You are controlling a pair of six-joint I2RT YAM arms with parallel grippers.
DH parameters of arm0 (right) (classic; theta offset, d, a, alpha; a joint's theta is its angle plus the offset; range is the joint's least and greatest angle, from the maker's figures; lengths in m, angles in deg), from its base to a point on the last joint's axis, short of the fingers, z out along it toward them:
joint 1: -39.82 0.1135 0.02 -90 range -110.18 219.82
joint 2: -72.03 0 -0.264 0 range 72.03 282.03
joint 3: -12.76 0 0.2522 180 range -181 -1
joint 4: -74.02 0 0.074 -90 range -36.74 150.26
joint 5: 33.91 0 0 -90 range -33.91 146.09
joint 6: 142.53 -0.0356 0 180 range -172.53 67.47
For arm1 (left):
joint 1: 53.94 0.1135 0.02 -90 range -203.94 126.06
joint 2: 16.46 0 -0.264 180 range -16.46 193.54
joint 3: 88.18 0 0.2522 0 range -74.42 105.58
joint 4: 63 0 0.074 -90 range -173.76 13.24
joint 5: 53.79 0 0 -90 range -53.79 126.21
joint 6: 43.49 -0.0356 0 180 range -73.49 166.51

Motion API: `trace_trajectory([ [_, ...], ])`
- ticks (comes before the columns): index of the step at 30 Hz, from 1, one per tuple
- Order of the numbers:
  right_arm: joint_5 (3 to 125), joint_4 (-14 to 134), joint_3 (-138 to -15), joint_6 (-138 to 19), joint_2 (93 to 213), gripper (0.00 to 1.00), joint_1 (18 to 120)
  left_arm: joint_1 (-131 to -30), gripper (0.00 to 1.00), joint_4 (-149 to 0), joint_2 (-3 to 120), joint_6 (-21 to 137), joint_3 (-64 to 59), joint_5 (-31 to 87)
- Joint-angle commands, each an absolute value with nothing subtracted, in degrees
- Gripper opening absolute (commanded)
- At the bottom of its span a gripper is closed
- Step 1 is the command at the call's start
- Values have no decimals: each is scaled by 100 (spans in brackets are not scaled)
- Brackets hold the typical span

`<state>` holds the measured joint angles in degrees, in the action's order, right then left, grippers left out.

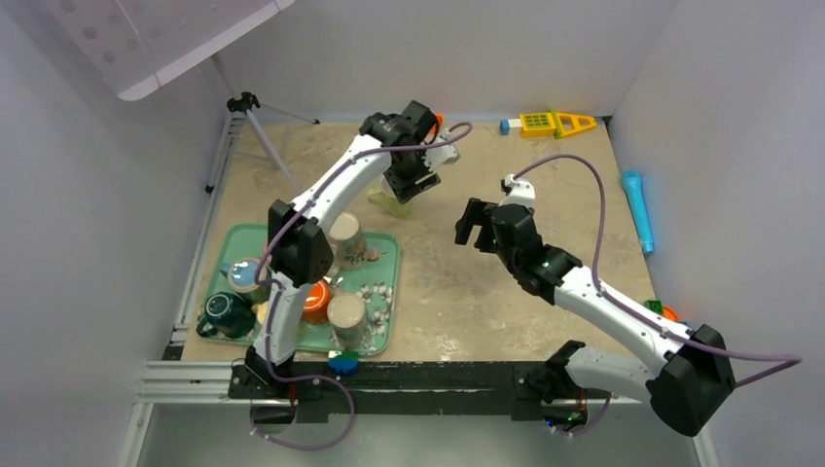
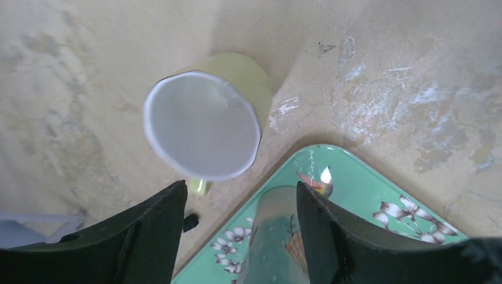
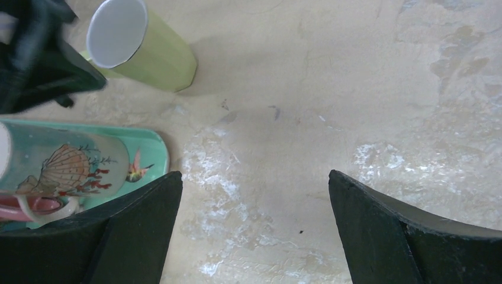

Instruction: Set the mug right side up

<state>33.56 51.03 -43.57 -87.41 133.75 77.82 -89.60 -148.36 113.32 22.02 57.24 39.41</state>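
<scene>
Your left gripper (image 2: 240,189) hung above the mug (image 2: 201,127), jaws parted, nothing between them. Your right gripper (image 1: 475,226) stood wide open and empty over bare table (image 1: 545,185).

Obstacles: a corner of the green tray (image 1: 389,292) lay just beside the mug. On the tray, a shell-patterned mug (image 2: 275,236) sat below your left fingers (image 2: 160,231), with a dark green mug (image 1: 226,313) at the tray's near left.

Orientation: the yellow-green mug stood on the table beyond the tray's far corner, long axis vertical, white mouth up, handle (image 2: 200,186) toward the tray.

Room: you had bare tabletop on the mug's far and right sides. A yellow toy (image 1: 550,124) at the far edge and a blue cylinder (image 1: 639,209) by the right wall lay well apart.
</scene>
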Motion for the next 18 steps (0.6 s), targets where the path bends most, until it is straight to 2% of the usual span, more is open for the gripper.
trace_trajectory([
  [1, 3559, 5502, -4733, -8424, 13527, 98, 8306, -8939, 74, -14662, 9534, 2415, 5790, 3722],
  [5, 3673, 6138, -5133, -7525, 14129, 98, 9725, -8736, 78, -14568, 8161, 2543, 4790, 3389],
  [8, 3743, 6186, -5668, -7231, 14744, 98, 10430, -8380, 78, -14447, 7143, 2688, 3712, 3048],
  [12, 4040, 6068, -6515, -7336, 15444, 98, 10674, -7768, 79, -14247, 5955, 2711, 2155, 3056],
  [16, 3556, 5654, -7515, -7797, 16207, 86, 10688, -7043, 79, -13949, 5172, 2733, 961, 3075],
  [18, 3242, 5440, -7943, -8086, 16659, 85, 10686, -6672, 79, -13877, 4949, 2736, 577, 2878],
])
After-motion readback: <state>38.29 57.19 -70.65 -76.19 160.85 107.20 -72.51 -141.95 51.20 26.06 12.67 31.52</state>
